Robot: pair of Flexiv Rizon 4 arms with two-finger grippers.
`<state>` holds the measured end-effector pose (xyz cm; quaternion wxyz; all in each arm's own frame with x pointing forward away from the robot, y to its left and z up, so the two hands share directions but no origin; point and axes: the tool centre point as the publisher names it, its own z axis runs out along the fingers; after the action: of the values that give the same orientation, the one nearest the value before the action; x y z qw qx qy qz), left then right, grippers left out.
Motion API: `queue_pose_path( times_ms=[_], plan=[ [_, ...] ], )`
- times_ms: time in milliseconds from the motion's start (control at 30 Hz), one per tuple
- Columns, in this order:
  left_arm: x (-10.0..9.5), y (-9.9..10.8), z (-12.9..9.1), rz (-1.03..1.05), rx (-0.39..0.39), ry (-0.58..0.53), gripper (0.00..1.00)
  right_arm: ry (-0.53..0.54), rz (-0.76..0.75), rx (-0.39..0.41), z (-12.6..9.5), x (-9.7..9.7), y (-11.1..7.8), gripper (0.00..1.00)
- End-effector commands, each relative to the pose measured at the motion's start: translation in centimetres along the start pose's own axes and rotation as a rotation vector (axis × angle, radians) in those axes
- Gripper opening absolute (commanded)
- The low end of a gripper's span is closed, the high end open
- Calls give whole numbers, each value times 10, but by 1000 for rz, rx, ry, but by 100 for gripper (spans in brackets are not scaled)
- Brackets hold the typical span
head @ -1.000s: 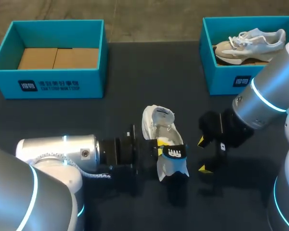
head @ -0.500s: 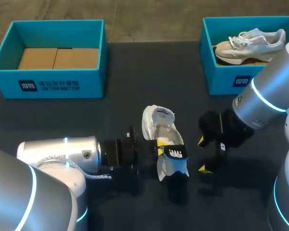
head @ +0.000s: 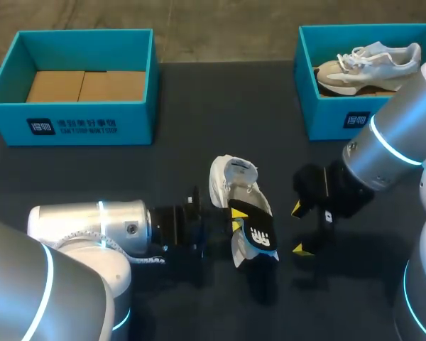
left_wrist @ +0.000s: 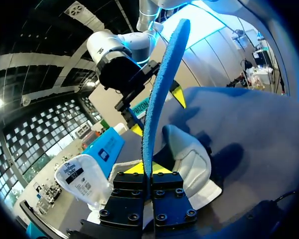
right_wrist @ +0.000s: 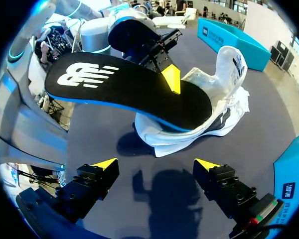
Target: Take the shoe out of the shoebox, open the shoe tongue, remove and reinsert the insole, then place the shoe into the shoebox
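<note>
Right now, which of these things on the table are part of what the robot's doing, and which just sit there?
In the job: white shoe, black insole pinched in the left gripper, open right gripper beside it, empty teal shoebox, probably.
Lying about: second teal shoebox, grey sneaker inside it.

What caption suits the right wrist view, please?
Left end effector holds black insole partly out of white shoe; right end effector open.

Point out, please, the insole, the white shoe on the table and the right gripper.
insole [right_wrist: 139, 94]: right wrist view, on its black top face.
white shoe on the table [head: 227, 186]: head view, on its white upper.
right gripper [right_wrist: 156, 164]: right wrist view, midway between its yellow tips.
</note>
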<state>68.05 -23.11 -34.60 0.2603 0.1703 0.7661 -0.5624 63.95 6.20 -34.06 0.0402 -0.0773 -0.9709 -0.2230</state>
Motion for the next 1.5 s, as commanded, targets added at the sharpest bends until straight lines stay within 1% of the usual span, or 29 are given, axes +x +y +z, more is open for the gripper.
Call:
queue_pose_path(
  times_ms=[33, 133, 300, 400, 767, 800, 833, 900, 933, 967, 1167, 1467, 1500],
  plan=[
    [-2, 2, 7, 2, -22, 2, 0, -3, 2, 4, 2, 0, 1, 100],
    [-3, 4, 8, -1, -24, -1, 0, -3, 2, 4, 2, 0, 1, 100],
    [-1, 6, 11, 10, -56, 7, 0, -3, 2, 4, 2, 0, 1, 100],
    [0, 8, 11, 2, -59, 17, 0, -3, 2, 4, 2, 0, 1, 100],
    [4, 1, 6, -38, -22, 34, 0, -3, 2, 4, 2, 0, 1, 100],
    [5, 0, 6, -39, -22, 35, 9, -3, 2, 4, 2, 0, 1, 100],
    [5, -1, 6, -39, -19, 36, 16, -3, 2, 4, 2, 0, 1, 100],
    [5, -3, 6, -40, -17, 38, 19, -3, 2, 4, 2, 0, 1, 100],
    [5, -4, 6, -39, -16, 38, 25, -3, 2, 4, 2, 0, 1, 100],
    [5, -5, 6, -38, -15, 38, 28, -3, 2, 4, 2, 0, 1, 100],
    [6, -14, 6, -26, -7, 39, 30, -3, 2, 4, 2, 0, 1, 100],
    [5, -25, 14, -9, -4, 45, 35, -3, 2, 4, 2, 0, 1, 100],
    [4, -26, 15, -5, -7, 44, 35, -3, 2, 4, 2, 0, 1, 100]
  ],
)
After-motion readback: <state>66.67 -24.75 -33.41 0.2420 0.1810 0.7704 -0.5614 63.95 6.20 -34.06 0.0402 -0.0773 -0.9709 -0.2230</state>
